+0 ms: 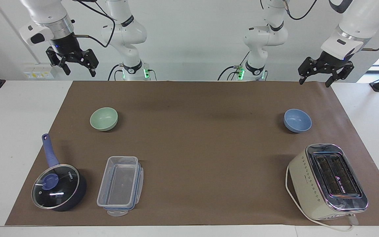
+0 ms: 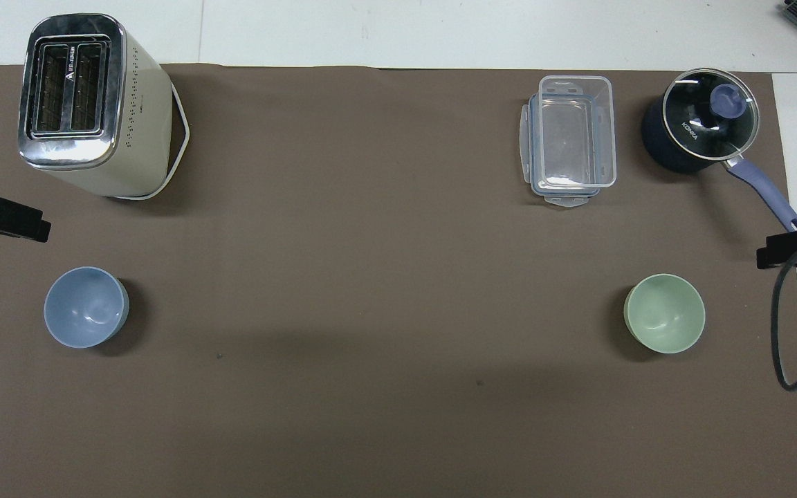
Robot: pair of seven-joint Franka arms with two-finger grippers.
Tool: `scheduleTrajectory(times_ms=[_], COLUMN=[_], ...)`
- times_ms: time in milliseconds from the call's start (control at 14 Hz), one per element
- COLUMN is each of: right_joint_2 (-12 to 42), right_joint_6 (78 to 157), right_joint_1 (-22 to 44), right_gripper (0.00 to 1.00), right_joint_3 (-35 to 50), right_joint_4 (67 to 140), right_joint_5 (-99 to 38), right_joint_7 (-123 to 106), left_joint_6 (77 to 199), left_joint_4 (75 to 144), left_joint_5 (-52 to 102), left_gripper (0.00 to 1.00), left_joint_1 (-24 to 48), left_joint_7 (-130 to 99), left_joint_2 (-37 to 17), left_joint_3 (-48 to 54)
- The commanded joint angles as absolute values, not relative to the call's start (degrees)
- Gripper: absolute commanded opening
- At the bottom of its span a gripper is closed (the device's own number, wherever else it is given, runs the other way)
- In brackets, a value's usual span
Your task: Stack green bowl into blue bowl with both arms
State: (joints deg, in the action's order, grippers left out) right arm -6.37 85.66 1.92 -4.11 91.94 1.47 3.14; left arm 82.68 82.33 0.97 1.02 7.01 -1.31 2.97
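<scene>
The pale mint-green bowl (image 1: pixel 104 118) (image 2: pixel 664 322) sits upright on the brown mat toward the right arm's end of the table. The periwinkle-blue bowl (image 1: pixel 297 120) (image 2: pixel 86 307) sits upright toward the left arm's end. Both bowls are empty and stand far apart. My right gripper (image 1: pixel 79 70) (image 2: pixel 796 249) hangs open and empty, high in the air above the mat's edge near the green bowl. My left gripper (image 1: pixel 315 81) (image 2: pixel 1 216) hangs open and empty, high above the mat's edge near the blue bowl. Neither gripper touches anything.
A cream toaster (image 1: pixel 327 181) (image 2: pixel 87 104) with a white cord stands farther from the robots than the blue bowl. A clear plastic container (image 1: pixel 120 186) (image 2: pixel 571 138) and a dark blue lidded saucepan (image 1: pixel 59 187) (image 2: pixel 699 121) stand farther out than the green bowl.
</scene>
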Motion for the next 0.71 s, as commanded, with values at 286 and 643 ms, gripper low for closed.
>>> scheduleTrajectory(times_ms=[286, 643], right_joint_2=[-7.2, -7.2], right_joint_6=[85.4, 85.4], right_joint_1=[1.5, 1.5], right_gripper=[1.0, 1.0], right_joint_3=[-4.0, -4.0], right_joint_4=[92.6, 92.5], right_joint_5=[0.5, 0.5], right_joint_7=[2.1, 2.1], left_joint_6=[82.3, 82.5], left_joint_4=[83.1, 83.2], left_joint_5=[1.5, 1.7], left_gripper=[1.0, 1.0], left_joint_1=[0.9, 1.0], left_joint_7=[8.4, 8.1], left_joint_2=[-0.4, -0.4], left_joint_3=[2.8, 2.9])
